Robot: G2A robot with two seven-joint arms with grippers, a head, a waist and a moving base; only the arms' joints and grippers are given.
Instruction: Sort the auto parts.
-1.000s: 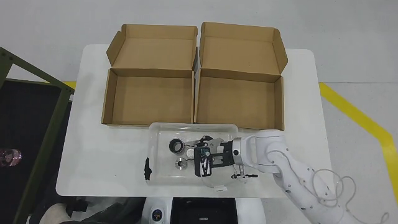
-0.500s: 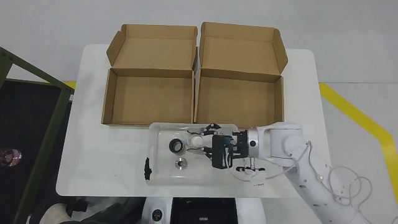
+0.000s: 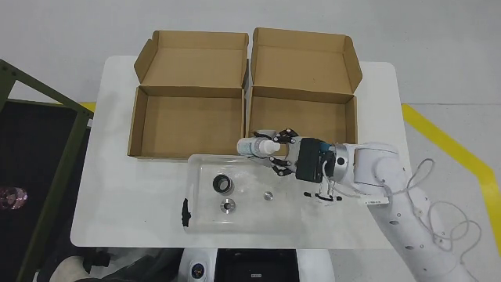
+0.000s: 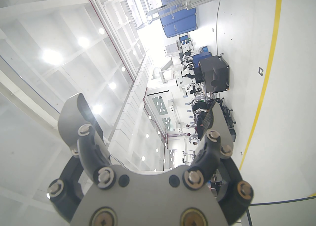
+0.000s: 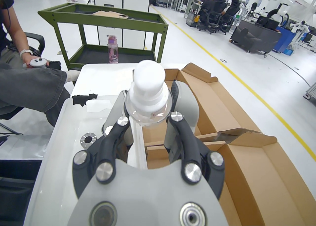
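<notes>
White table (image 3: pixel 117 125) with rounded corners, on a pale floor. Green two-shelf cart (image 5: pixel 103 18) standing just beside the table's left edge; flattened cardboard (image 5: pixel 111 13) lies on its top shelf, and a pink bottle (image 5: pixel 112 48) stands upright on its lower shelf. Yellow floor line (image 3: pixel 454 153) running off past the table's right edge. Blue cabinets (image 4: pixel 179 23) far off across the hall.

Top view: high above, facing straight down, whole table (image 3: pixel 109 125) in frame. Right wrist view: close behind right gripper (image 5: pixel 149 99), level across tray (image 5: pixel 61 123) and boxes (image 5: pixel 246 162) toward hall (image 5: pixel 246 51). Left wrist view: behind left gripper (image 4: pixel 145 108), tilted up at ceiling (image 4: pixel 61 27). Top and right wrist views share tray, boxes, bottle (image 5: pixel 148 78).
</notes>
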